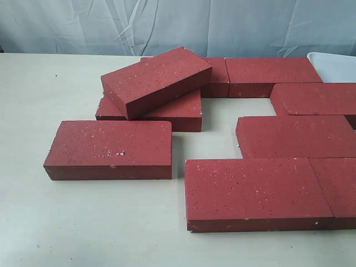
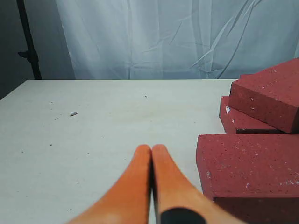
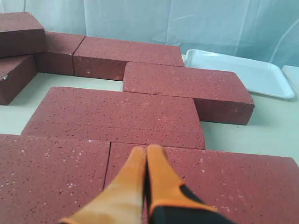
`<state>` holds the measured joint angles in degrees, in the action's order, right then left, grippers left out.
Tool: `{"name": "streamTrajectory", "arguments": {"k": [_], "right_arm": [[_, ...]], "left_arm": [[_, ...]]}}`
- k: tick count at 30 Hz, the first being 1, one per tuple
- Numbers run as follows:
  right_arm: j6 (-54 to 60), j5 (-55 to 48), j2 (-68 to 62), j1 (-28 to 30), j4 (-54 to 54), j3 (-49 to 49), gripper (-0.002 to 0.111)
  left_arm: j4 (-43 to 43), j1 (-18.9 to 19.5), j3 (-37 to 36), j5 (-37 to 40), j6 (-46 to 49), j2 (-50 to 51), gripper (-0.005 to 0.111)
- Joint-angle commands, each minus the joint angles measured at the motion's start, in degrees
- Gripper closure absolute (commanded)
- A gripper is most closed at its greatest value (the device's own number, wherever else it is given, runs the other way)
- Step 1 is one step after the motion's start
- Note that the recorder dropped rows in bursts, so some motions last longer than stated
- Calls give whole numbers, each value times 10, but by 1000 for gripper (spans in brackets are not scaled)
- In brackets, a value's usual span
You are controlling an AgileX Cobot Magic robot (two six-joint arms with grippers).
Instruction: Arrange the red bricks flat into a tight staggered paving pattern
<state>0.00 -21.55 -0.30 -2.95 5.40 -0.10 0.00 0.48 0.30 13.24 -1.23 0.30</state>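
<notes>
Both grippers are empty. Left gripper (image 2: 152,148): fingers pressed together, held over bare table (image 1: 83,222) just beside the loose brick (image 1: 111,147). Right gripper (image 3: 146,149): fingers likewise closed, held over the front row, near the seam between its two bricks.

Bricks (image 1: 256,192), 9 counted:
- 6 laid flat on the right: 2 end to end at the back, 1 + 1 offset in the middle rows, 2 end to end in front
- 1 loose, flat, alone at the left
- 2 stacked left of centre: top brick (image 1: 156,80) set askew and tilted on the lower brick (image 1: 178,111)

1 white tray (image 3: 238,72) is seen behind the right-hand rows. 2 grippers.

Risks, judged from this layout:
- The top brick is likely to be tipped or slid off if nudged from the side. A drop onto the back row or the table would shift laid bricks or chip an edge.
- The surfaces are rough and matte, so a brick pushed along the table may drag and rotate rather than slide straight. Joints would be left open.
- With fingers shut, nothing can be gripped until the jaws are opened. Whether a brick's width fits the opening cannot be told.
- A wedge of bare table is left between the back row and the middle rows. Closing it by pushing could knock the joints already closed out of line.
- The stagger could be lost if the 3 unplaced bricks are set end-aligned with a neighbouring row.
</notes>
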Motion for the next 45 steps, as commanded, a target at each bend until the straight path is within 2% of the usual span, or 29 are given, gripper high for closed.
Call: {"name": "streamTrajectory", "arguments": {"k": [1, 28, 41, 45], "right_arm": [[0, 7, 3, -2, 2, 1, 108], [0, 22, 3, -2, 5, 1, 108], [0, 263, 3, -2, 5, 1, 108], [0, 305, 3, -2, 5, 1, 108]], "left_arm": [[0, -1, -3, -4, 0, -3, 107], [0, -1, -3, -4, 0, -3, 107], [0, -1, -3, -4, 0, -3, 107], [0, -1, -3, -4, 0, -3, 107]]}}
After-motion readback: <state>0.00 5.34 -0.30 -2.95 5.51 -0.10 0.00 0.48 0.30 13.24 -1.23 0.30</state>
